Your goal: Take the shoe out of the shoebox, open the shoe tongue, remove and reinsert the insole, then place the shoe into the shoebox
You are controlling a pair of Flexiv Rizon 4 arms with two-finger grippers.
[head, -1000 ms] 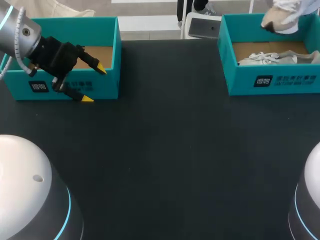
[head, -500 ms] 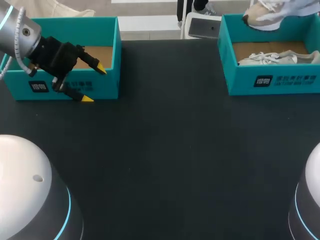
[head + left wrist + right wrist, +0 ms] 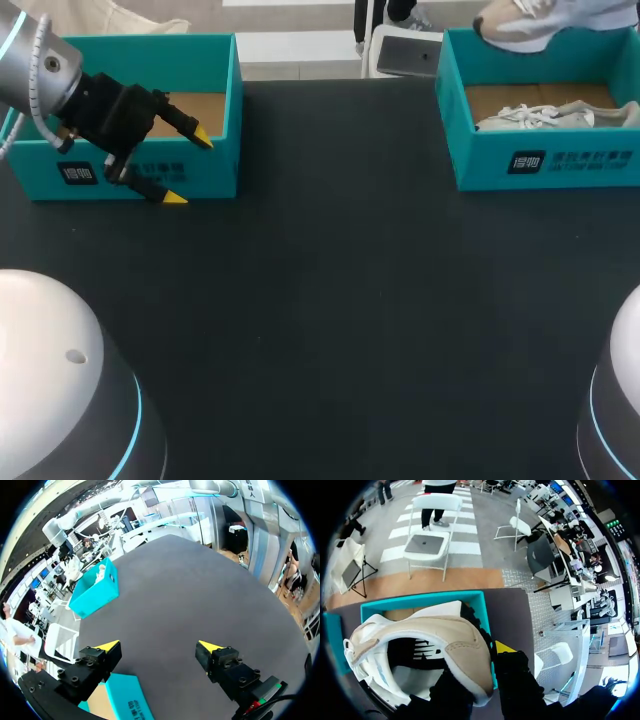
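A beige and white shoe (image 3: 515,25) hangs above the back wall of the right teal shoebox (image 3: 545,160). In the right wrist view my right gripper (image 3: 480,662) is shut on the heel collar of this shoe (image 3: 420,640), one yellow tip outside the heel and the other finger hidden inside. The shoebox (image 3: 420,601) lies below it. A second, white shoe (image 3: 555,115) rests inside that box. My left gripper (image 3: 189,168) is open at the front right corner of the left teal shoebox (image 3: 130,175), holding nothing. Its fingers straddle that box's corner (image 3: 125,700).
The black table (image 3: 340,300) stretches between the two boxes. From the left wrist, the right shoebox (image 3: 95,587) shows far across the table. The two white arm bases (image 3: 50,380) stand at the near corners.
The held shoe has drifted left above the right shoebox's back wall. The left arm and its open gripper have not moved.
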